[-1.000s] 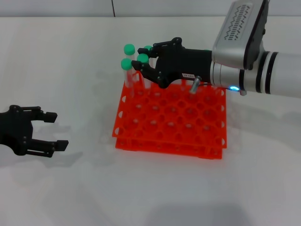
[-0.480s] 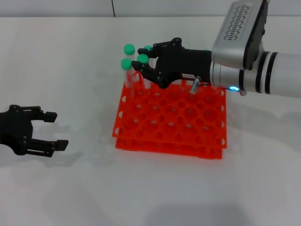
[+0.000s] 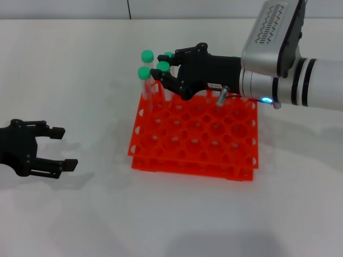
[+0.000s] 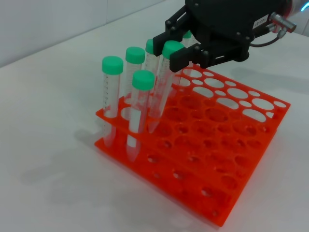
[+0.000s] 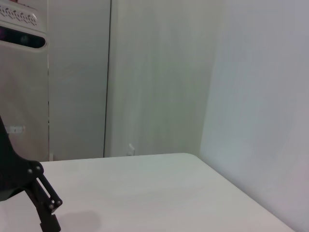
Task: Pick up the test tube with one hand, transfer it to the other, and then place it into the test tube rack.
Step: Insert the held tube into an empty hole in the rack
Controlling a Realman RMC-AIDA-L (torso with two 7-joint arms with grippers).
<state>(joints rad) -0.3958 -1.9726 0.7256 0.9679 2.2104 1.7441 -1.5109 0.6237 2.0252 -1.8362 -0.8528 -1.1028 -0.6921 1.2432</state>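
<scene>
"Where was the test tube point(image 4: 161, 87) at that moment?"

"Standing in a hole at the far left corner of the test tube rack point(image 3: 198, 136), green cap up and leaning a little; my right gripper point(image 4: 176, 41) was pinching it just under the cap; its lower end was already down through the top tier, though I could not tell whether it had seated."

"Which way did it lie from your fingers?"

"Straight below them; the long axis ran nearly upright, so I judged the next move would be to let go and lift away; the risk was brushing the other tubes point(image 4: 126, 92) standing just beside it."

"And your other arm?"

"My left gripper point(image 3: 53, 147) hung above the table point(image 3: 80, 64), well apart from the rack, fingers spread and empty; the right was plainly the nearer."
</scene>
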